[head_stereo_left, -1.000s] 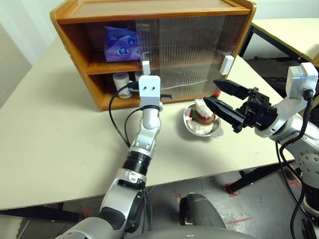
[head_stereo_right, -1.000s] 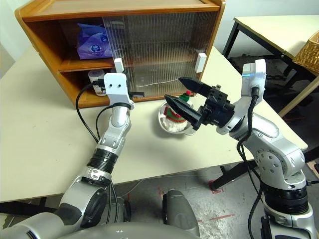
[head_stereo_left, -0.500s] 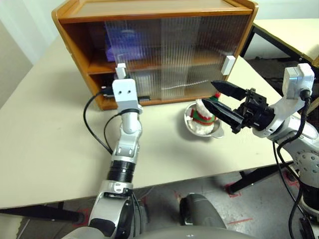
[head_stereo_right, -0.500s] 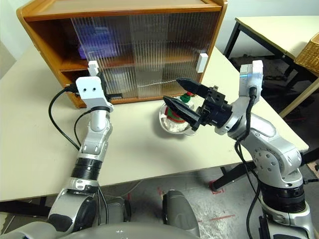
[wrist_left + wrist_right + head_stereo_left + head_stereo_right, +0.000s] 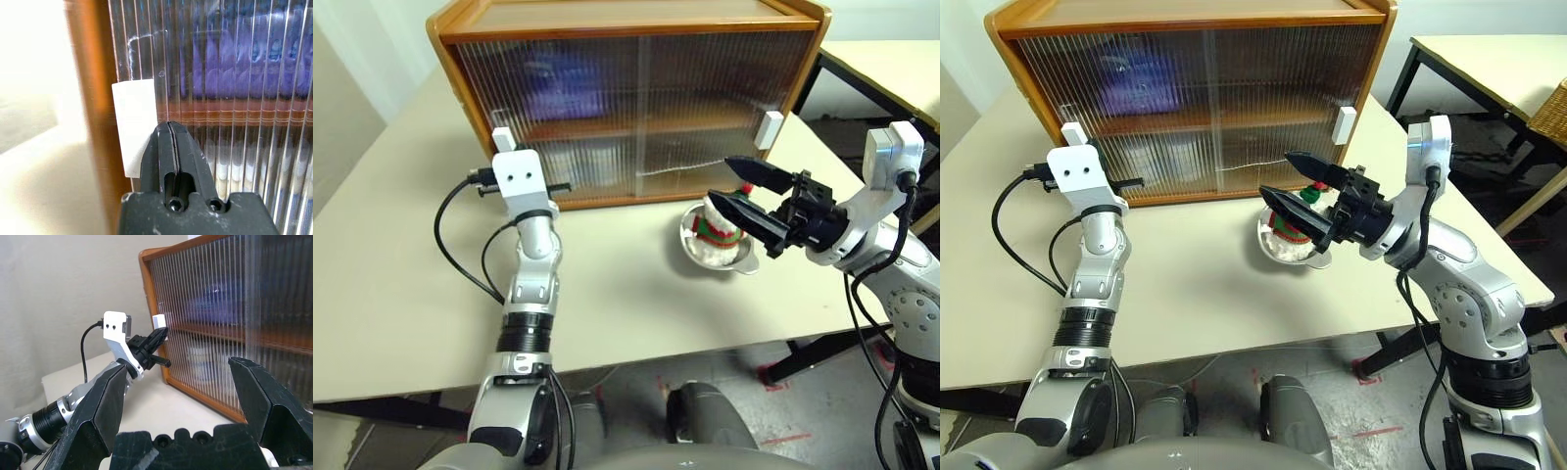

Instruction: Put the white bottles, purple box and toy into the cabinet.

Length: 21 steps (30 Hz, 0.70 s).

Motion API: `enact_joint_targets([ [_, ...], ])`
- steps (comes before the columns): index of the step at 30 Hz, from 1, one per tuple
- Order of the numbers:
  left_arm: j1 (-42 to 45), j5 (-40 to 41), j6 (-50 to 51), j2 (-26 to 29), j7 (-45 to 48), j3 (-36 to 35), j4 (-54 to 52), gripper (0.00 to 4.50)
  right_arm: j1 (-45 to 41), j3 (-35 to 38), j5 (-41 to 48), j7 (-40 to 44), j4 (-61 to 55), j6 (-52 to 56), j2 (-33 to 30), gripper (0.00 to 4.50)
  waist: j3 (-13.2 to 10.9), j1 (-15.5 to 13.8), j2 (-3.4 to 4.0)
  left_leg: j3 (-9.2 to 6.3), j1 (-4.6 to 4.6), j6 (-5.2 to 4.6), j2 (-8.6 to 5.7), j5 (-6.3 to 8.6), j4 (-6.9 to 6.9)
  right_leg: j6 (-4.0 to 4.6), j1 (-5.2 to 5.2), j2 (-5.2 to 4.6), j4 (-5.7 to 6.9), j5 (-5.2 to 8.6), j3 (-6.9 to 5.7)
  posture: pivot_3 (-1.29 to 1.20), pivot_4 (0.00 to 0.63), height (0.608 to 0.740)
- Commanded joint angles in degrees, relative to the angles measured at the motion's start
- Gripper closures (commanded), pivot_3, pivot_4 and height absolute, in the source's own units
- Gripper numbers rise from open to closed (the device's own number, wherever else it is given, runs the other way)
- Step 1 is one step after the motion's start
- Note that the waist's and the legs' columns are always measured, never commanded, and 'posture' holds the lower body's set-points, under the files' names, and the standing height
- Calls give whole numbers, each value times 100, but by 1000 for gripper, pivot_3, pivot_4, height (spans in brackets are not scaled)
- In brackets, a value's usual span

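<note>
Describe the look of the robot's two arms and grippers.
Both arms are silver-grey metal with black ribbed joint rings. Each wrist carries a white camera box with a black cable looping back. The left gripper and right gripper have two tapered black fingers on black bases.

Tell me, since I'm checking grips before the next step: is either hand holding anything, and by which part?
Neither holds anything. The left hand is shut, its tips against the cabinet door's white handle; the right hand hangs open near the toy.

A pale beige table [image 5: 401, 245] carries a large orange-brown wooden cabinet [image 5: 636, 20] with ribbed translucent sliding doors, and just in front of it a shiny steel bowl [image 5: 693, 243] with a handle.
</note>
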<state>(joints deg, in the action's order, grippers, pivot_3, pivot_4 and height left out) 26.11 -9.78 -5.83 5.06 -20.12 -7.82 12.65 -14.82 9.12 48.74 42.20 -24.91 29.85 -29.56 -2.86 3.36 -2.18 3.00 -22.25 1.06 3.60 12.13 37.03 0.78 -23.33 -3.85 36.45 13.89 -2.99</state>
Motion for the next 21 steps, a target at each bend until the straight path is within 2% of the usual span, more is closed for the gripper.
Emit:
enact_joint_targets([
  [1,-95,-107,101,-36,-139,-1,-149,4469,-58,-61,-50,52,34,-61,33,0,1,-18,-1,1,0,0,0,0,0,0,0,-1,0,0,0,-65,0,740],
  [4,-112,-68,56,-36,-73,17,-147,4469,-85,-59,-70,74,61,-58,52,0,1,-19,-1,2,1,0,1,0,0,1,0,0,0,0,1,-64,0,740],
  [6,-79,154,-136,-39,299,122,-153,4469,-113,-61,-78,74,69,-51,62,0,1,-24,-1,1,2,0,1,0,0,1,0,1,2,0,1,-64,0,740],
  [10,-40,866,-455,-188,1380,420,-298,4469,-156,-54,-91,89,115,-50,63,0,1,-102,-2,5,0,0,0,0,2,2,0,-1,1,-1,1,-66,0,740],
  [14,-122,1825,-420,-159,2970,880,-824,4469,-159,-46,-116,81,113,-57,79,0,1,-133,-2,7,-3,0,0,0,3,6,-1,-1,-1,0,1,-70,0,740],
  [17,-35,2419,-208,0,3749,860,-977,3891,-142,-25,-130,73,99,-57,86,0,4,-111,3,7,-2,0,0,0,2,7,0,0,-1,0,2,-75,0,740],
  [21,223,3394,198,487,5120,610,-684,2380,-95,33,-159,9,80,-61,101,0,10,-62,13,5,7,-1,4,-1,2,8,-1,10,7,0,7,-83,0,740],
])
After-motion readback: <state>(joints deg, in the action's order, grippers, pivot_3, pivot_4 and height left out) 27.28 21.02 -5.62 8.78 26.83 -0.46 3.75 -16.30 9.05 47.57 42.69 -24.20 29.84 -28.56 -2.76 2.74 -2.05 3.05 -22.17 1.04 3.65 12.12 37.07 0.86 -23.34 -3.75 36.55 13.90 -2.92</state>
